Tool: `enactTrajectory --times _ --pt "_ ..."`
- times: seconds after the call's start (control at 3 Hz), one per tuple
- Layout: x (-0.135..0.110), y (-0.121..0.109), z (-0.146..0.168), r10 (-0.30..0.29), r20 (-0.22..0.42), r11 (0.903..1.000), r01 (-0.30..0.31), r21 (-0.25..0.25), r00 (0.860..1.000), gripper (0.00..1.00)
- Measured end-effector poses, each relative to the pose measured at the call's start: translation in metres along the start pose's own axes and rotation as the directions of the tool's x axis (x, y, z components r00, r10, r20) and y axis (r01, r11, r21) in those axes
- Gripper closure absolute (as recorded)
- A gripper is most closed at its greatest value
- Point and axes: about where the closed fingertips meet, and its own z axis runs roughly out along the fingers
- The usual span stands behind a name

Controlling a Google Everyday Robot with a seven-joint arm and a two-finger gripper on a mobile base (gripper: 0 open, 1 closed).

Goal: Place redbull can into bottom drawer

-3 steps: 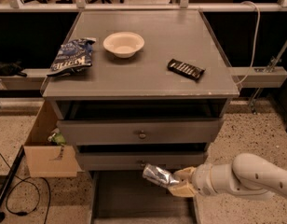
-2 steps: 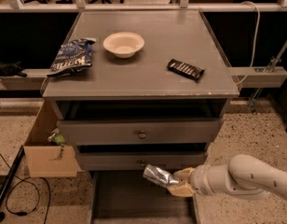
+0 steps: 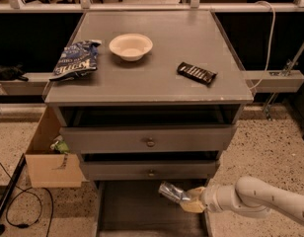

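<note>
The redbull can (image 3: 172, 192) is a slim shiny silver can, held tilted with its free end pointing up and left. My gripper (image 3: 190, 200) is shut on its lower right end, at the bottom right of the camera view. The arm comes in from the right edge. The can hangs over the right part of the bottom drawer (image 3: 137, 211), which is pulled out, its dark grey floor showing below the two knob-fronted drawers. The can looks a little above the drawer floor.
On the cabinet top lie a white bowl (image 3: 131, 46), a blue chip bag (image 3: 74, 59) and a dark candy bar (image 3: 197, 73). A cardboard box (image 3: 48, 154) stands left of the cabinet. Cables (image 3: 16, 201) run on the floor at the left.
The gripper with the can has shifted slightly to the right and down; the office chair in the background has also shifted left.
</note>
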Motion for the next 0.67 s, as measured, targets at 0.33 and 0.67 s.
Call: enactTrajectory --times 0.33,0.67 --pt "-0.0003 0.0009 0.0018 -0.01 -0.007 1.0 0.01 0.001 1.0 1.0" --pt "0.0079 0.0042 0.0115 -0.094 -0.078 0.9956 0.093 -0.009 0.993 1.0"
